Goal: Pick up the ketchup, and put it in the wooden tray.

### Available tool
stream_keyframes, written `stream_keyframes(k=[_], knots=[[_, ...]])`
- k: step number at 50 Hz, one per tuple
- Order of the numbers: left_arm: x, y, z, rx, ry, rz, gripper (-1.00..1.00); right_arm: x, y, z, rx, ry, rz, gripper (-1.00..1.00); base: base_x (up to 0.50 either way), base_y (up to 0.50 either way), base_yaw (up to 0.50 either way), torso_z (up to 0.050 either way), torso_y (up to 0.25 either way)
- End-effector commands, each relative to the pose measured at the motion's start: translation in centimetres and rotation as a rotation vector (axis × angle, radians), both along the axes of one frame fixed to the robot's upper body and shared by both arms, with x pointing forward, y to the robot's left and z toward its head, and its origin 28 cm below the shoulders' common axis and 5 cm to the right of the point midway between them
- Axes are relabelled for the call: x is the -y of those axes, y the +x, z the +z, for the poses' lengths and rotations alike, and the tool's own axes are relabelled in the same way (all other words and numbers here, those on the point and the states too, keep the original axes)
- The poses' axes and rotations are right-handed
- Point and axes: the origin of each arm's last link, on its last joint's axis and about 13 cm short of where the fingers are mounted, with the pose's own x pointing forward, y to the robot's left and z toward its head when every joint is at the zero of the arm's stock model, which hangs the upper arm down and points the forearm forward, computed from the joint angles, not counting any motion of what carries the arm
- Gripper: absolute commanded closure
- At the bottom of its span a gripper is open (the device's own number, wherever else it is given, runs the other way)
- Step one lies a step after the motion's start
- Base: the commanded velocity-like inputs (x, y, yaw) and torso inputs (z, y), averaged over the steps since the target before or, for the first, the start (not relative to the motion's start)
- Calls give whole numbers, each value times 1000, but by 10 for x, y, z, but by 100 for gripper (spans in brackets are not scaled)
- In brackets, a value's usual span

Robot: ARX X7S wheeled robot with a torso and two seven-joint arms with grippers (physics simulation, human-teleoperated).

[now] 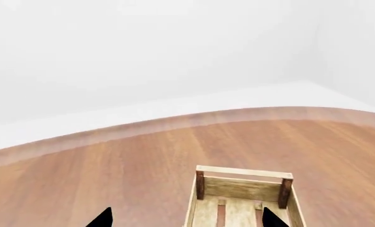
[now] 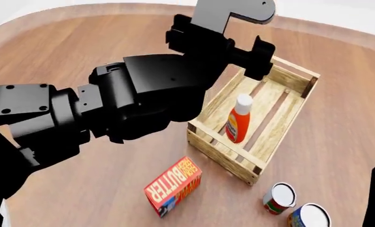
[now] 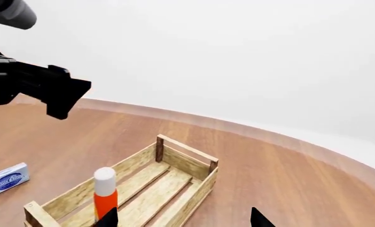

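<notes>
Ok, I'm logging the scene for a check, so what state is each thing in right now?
ketchup: upright inside the tray, cap on, not held.
wooden tray: flat on the table, holds only the ketchup.
butter box: lying on the table, closed.
two cans: upright beside the tray.
left gripper: open, empty, above the tray.
right gripper: open, empty.

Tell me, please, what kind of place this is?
Probably a simulated tabletop test scene: a round wooden table against blank white walls, with groceries such as a butter box and tin cans beside a wooden tray.
</notes>
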Motion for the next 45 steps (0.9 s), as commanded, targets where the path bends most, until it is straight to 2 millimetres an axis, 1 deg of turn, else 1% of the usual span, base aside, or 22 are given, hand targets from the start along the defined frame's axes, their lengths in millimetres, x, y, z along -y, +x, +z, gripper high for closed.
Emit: stream_keyframes(k=[1,8,9,10,11,12,13,14,16,24,29,33,38,42,45], knots=[[0,-1,0,-29,-15,43,-100,-2,2,-1,-6,0,17,-100,0,0,0,-15,186],[0,-1,-1,-31,-31,107,-100,-6,2,-2,-11,1,25,-100,0,0,0,-15,139],[-33,-10,-14,-42,-49,195,-100,-6,2,-2,-13,1,27,-100,0,0,0,0,0],[-64,-23,-31,-44,-51,240,-100,-7,1,-2,-15,0,29,-100,0,0,0,0,0],[-93,-41,-50,-45,-48,234,-100,-8,1,-2,-16,0,31,-100,0,0,0,0,0],[-119,-65,-63,-53,-49,204,-100,-8,1,-2,-17,0,33,-100,0,0,0,0,0],[-141,-93,-70,-59,-56,182,-100,-9,1,-2,-17,0,34,-100,0,0,0,0,0],[-157,-109,-75,-58,-61,202,-100,-9,1,-3,-19,0,35,-100,0,0,0,0,0],[-170,-120,-87,-58,-79,240,-100,-9,-1,-3,-20,0,39,-100,0,0,0,0,0],[-192,-150,-113,-44,-167,392,-100,-8,-5,-3,-15,0,59,-100,0,0,0,0,0],[-203,-172,-127,-72,-219,438,-100,-8,-8,-3,-7,-3,66,-100,0,0,0,0,0],[-208,-187,-129,-71,-238,449,-100,-6,-15,-4,4,-4,65,-100,0,0,0,0,0],[-210,-198,-128,-63,-246,443,-100,-5,-31,-7,16,1,51,-100,0,0,0,0,0],[-211,-203,-127,-57,-253,440,-100,-6,-46,-10,26,2,40,-100,0,0,0,0,0],[-213,-208,-125,-50,-259,437,-100,-12,-62,-14,36,1,32,-100,0,0,0,0,0]])
